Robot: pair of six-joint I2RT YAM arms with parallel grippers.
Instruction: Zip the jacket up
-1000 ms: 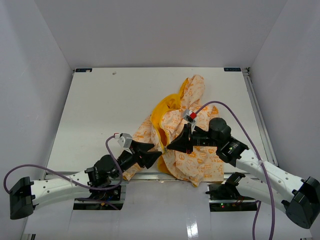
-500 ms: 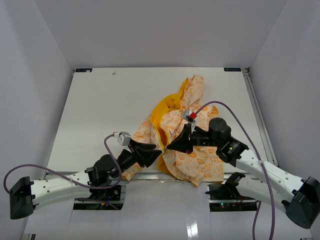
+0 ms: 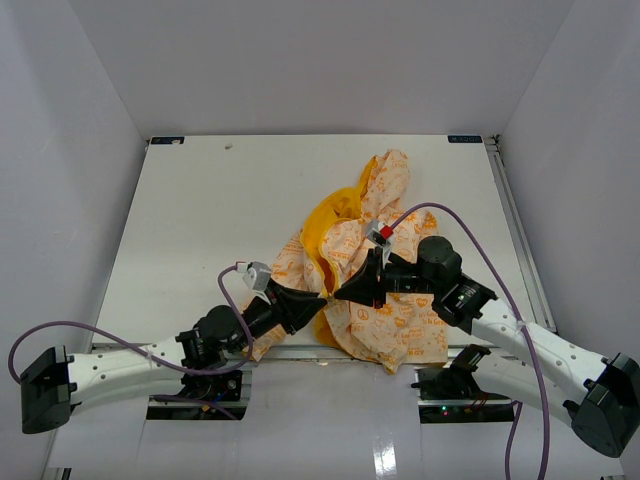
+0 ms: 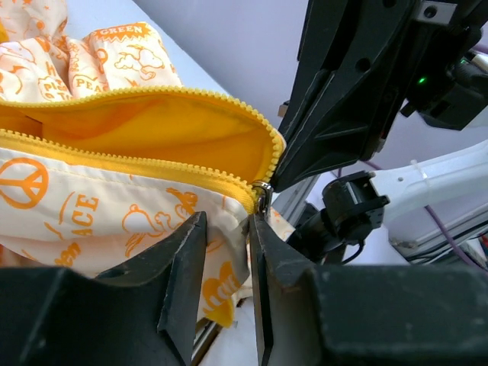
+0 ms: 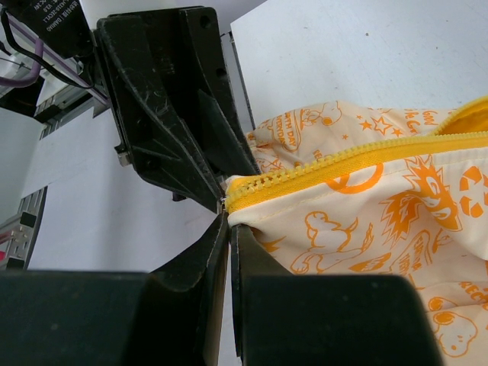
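The cream-white jacket [image 3: 385, 300] with orange print lies crumpled at the table's near edge, with its yellow lining [image 3: 330, 225] open to view. In the right wrist view my right gripper [image 5: 229, 216] is shut on the jacket's [image 5: 366, 206] lower corner, just under the end of the yellow zipper edge [image 5: 328, 164]. In the top view it [image 3: 342, 292] sits at the jacket's near left side. My left gripper [image 4: 227, 223] is open, its jaws on either side of the hem below the zipper slider [image 4: 263, 191]. In the top view it [image 3: 318, 299] almost meets the right one.
The right gripper's black fingers [image 4: 343, 107] fill the upper right of the left wrist view, close to the slider. The table's metal front rail [image 3: 300, 350] runs just under the jacket. The white table [image 3: 220, 210] stretches to the grey walls.
My left gripper has moved right, toward the jacket's zipper end and the right gripper. The right gripper and the jacket have stayed put.
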